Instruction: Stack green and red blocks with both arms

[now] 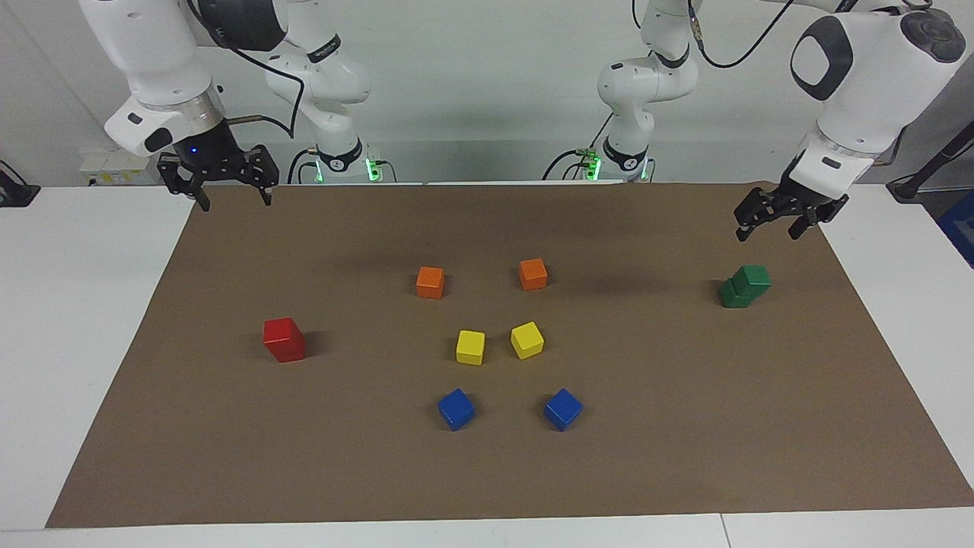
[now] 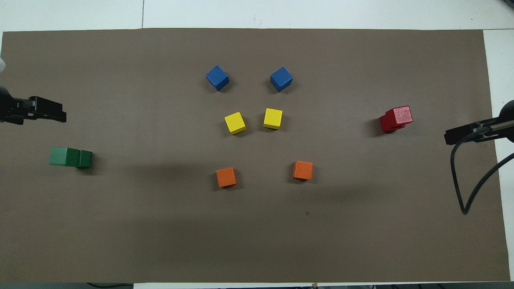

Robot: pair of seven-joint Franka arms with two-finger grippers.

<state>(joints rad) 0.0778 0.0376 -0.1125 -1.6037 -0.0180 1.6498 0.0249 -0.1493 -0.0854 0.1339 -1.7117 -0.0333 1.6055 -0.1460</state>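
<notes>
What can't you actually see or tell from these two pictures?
- Lower red block: in the facing view the red stack reads as one cube; the seam is too faint.
- Lower green block: overhead view, mostly covered by the upper green block.
- Right gripper and left gripper: overhead view, frame edges cut off both arms.

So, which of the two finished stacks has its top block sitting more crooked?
The red stack, at the right arm's end of the mat: its top cube is visibly twisted on the lower one. The green stack looks straighter.
</notes>
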